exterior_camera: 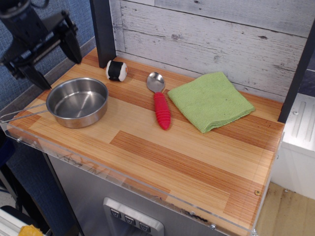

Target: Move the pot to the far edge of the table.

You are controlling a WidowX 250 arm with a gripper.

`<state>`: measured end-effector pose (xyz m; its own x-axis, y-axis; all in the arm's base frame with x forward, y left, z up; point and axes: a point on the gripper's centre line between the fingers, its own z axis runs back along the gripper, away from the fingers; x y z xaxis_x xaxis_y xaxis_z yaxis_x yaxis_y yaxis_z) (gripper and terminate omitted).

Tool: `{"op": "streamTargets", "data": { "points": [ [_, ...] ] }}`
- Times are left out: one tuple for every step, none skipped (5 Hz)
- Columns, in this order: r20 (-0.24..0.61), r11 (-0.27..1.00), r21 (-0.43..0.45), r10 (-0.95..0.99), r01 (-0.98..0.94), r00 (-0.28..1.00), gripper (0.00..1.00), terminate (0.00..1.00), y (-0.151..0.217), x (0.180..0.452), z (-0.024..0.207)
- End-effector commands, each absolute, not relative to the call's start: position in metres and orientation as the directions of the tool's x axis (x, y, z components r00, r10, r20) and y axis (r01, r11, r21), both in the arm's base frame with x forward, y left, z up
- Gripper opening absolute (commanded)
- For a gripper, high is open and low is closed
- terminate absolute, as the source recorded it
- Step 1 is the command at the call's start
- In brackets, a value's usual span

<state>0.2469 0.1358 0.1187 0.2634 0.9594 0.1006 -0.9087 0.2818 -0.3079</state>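
Observation.image view, looking down at an angle on a striped wooden table [162, 152] with a clear acrylic rim. At the far left, high above the table's left end, hangs a black gripper [49, 51], its two fingers spread wide apart and holding nothing. Directly below it sits the pot [78, 102], a shallow shiny steel pan standing upright and empty, with its thin wire handle reaching left to the acrylic rim near the corner. Which side counts as the far edge is a judgement; the pot lies close to the left end, so it may be at or near its goal, though that cannot be confirmed. If more travel is needed, a good grasp would pinch the pot's rim wall with one finger inside and one outside, then slide the pot low instead of lifting it high. Just behind and to the right of the pot lies a small black and white ball [116, 70], near a dark post. Right of that rests a red-handled spoon [159, 102], then a folded green cloth [211, 101] by the plank wall. Bare wood runs along the whole front, leaving open room there; the back strip is crowded.
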Motion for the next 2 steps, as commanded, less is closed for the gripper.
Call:
{"op": "streamTargets", "data": {
  "points": [
    [0.143,0.302,-0.336,0.953,-0.892,0.269,1.0,0.0,0.1359,0.2423,0.134],
    [0.143,0.302,-0.336,0.953,-0.892,0.269,1.0,1.0,0.1359,0.2423,0.134]
  ]
}}
